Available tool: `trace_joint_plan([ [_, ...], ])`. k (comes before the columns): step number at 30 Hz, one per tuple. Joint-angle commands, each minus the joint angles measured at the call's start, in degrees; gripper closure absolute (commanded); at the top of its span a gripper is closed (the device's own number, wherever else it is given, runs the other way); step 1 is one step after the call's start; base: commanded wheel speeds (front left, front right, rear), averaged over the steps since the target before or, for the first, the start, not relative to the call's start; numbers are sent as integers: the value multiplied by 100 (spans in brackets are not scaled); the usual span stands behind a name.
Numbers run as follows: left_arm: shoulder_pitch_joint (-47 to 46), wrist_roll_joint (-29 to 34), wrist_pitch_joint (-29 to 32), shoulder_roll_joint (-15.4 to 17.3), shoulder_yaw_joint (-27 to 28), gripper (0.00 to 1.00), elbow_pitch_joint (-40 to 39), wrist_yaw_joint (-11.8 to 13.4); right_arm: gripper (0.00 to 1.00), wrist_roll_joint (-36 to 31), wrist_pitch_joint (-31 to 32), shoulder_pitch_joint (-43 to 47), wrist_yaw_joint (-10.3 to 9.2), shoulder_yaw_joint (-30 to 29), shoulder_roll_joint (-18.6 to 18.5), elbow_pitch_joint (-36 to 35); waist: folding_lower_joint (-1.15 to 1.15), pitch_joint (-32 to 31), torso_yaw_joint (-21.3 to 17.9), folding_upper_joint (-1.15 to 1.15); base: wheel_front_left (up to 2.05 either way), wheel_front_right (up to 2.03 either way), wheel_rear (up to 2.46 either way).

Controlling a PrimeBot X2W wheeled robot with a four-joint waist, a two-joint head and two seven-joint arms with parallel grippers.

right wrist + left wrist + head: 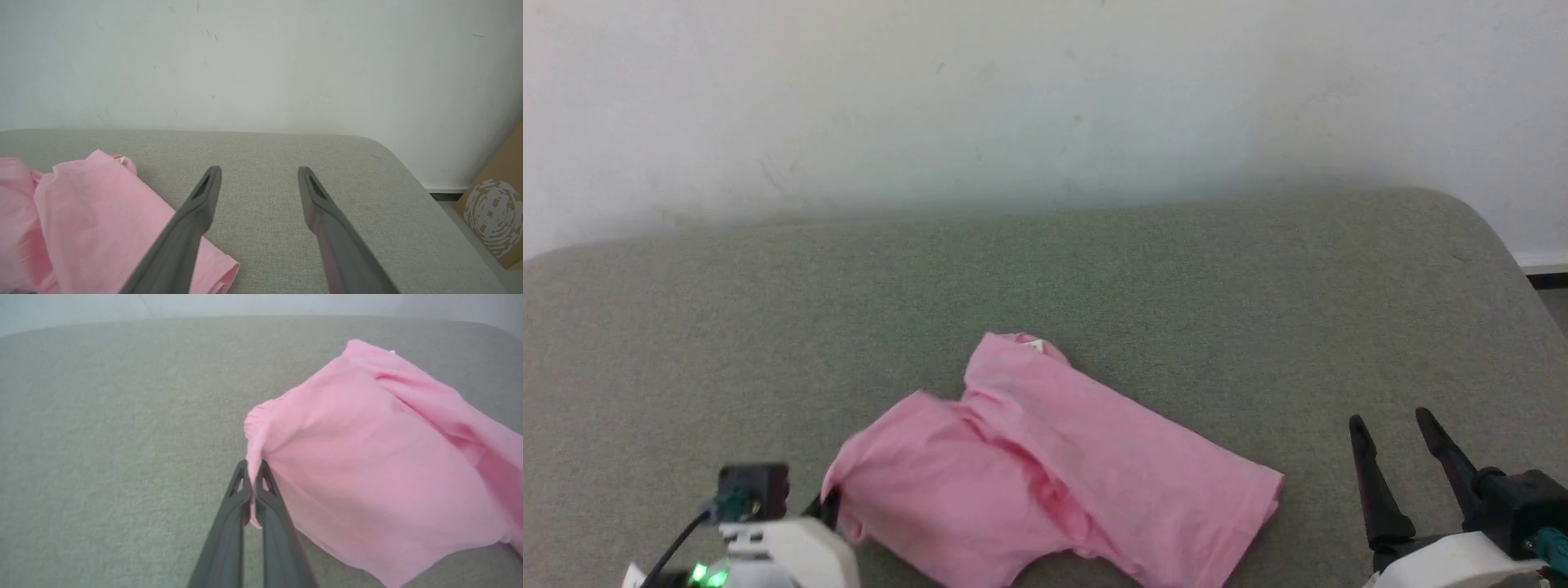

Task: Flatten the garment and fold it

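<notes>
Pink garment [1054, 465] clamped in left claw [253, 467], bottom cropped.

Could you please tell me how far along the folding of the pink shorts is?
Early on. Done: the left gripper is shut on the garment at its gathered waistband edge. In hand: spreading it, since the cloth lies bunched and creased on the grey cushion. Left: the right gripper, open and apart from the cloth, has no hold; flattening and every fold are to do.
</notes>
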Motion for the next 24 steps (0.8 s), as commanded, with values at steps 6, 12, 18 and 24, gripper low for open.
trace_joint_plan([
  [6,1184,-714,122,-169,487,100,142,352,0,81,-2,75,-4,67,17,-66,0,-28,169,0,0,0,0],
  [12,892,-759,-334,-214,677,0,-292,303,0,79,27,51,-4,61,17,-120,0,16,230,0,0,0,0],
  [18,-32,-594,-195,15,513,0,-439,36,0,70,56,-39,-4,128,17,-151,0,130,186,0,0,0,0],
  [24,-739,-699,509,163,128,0,304,-424,0,40,56,-178,-4,245,17,-137,0,269,-11,0,0,0,0],
])
